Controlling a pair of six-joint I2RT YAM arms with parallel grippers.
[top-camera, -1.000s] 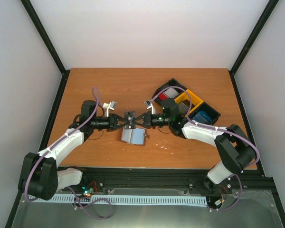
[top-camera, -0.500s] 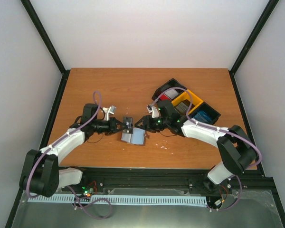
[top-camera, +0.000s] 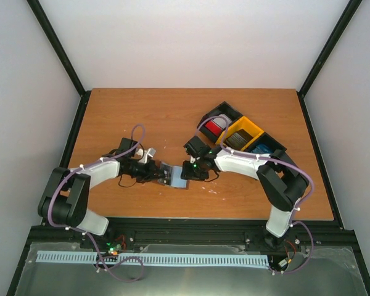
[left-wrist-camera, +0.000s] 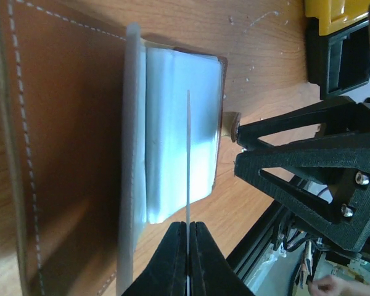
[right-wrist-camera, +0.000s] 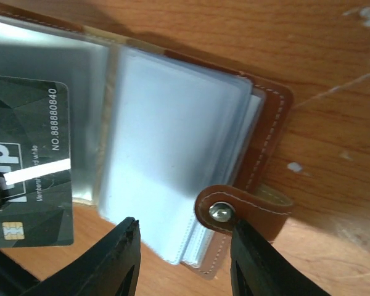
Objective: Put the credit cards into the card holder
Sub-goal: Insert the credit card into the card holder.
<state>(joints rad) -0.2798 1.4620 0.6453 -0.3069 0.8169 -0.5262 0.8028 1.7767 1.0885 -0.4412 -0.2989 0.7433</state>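
Wood-grain table (top-camera: 172,117), white walls, black frame posts. The card holder (top-camera: 174,175) lies open near the table's front middle. It has a brown leather cover with pale stitching, and its clear blue-grey sleeves (right-wrist-camera: 172,142) are fanned out. A clasp tab (right-wrist-camera: 225,213) with a metal snap sticks out past its right edge.

The left gripper (left-wrist-camera: 187,233) is at the card holder's left side, fingers pinched together on a dark grey card (right-wrist-camera: 28,160). The left wrist view shows that card edge-on, a thin line over the sleeves. The right wrist view shows its face, with chip, printed number and pale stripe, overlapping the card holder's left page. Cannot tell if its edge is already inside a pocket.

The right gripper (right-wrist-camera: 184,246) is at the card holder's right edge, jaws apart, one finger on either side of the clasp tab and over the sleeve corners. Cannot tell if it touches the leather.

The black-and-yellow tray (top-camera: 254,128) sits back-right of the card holder, well apart, with red, grey and blue credit cards in it.

Step in hand, as a judgement: inserting the grey card. The task looks only partly done, since cards remain in the tray. The next move likely calls for the right gripper to steady or spread the card holder so it does not slide. The left gripper then needs to line the card edge up with a sleeve mouth and push it in flat. The sleeves look floppy, so the card could ride over the top instead of entering.
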